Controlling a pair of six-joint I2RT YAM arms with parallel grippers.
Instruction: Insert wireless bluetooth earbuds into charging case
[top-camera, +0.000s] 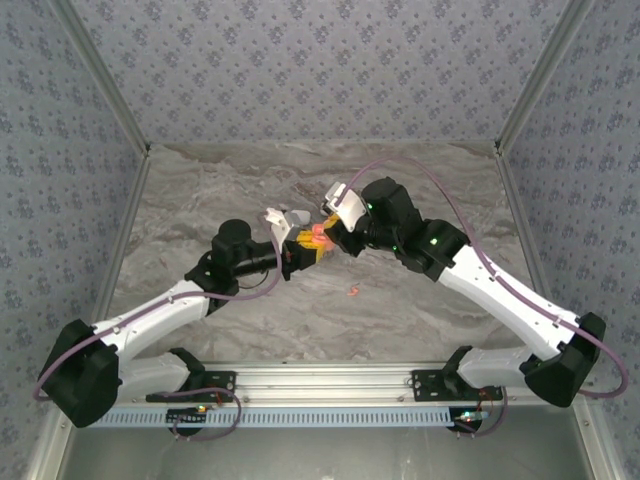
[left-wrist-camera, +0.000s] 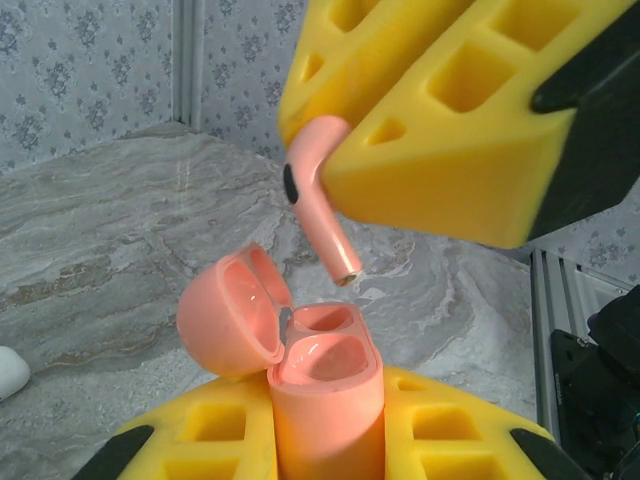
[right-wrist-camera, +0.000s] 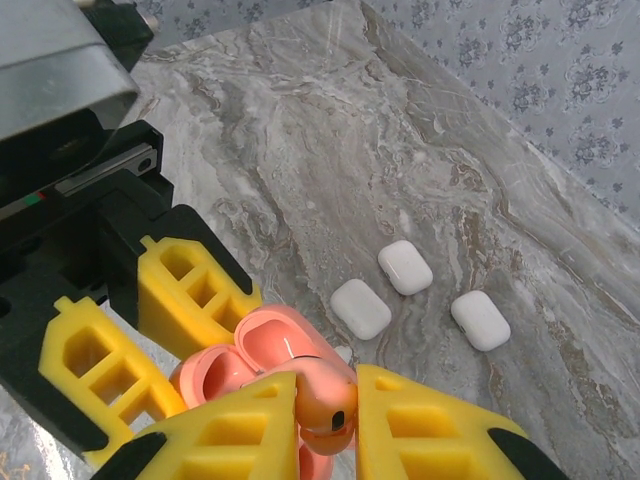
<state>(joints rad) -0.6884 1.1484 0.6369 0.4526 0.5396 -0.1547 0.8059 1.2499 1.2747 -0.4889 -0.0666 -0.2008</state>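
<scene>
- Top view: left hand (top-camera: 297, 250) and right hand (top-camera: 332, 237) meet mid-frame; a loose earbud (top-camera: 353, 291) lies lower right.
- Left wrist: left hand clamps the open case (left-wrist-camera: 325, 395), bottom centre; right hand pinches a second earbud (left-wrist-camera: 318, 205) just above.
- Right wrist: the second earbud sits bottom centre between yellow fingers (right-wrist-camera: 430, 430).

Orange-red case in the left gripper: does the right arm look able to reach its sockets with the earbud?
Probably yes. The lid is swung aside, the sockets look empty, and the right gripper holds the earbud stem-down just above the case, with nothing between.
</scene>
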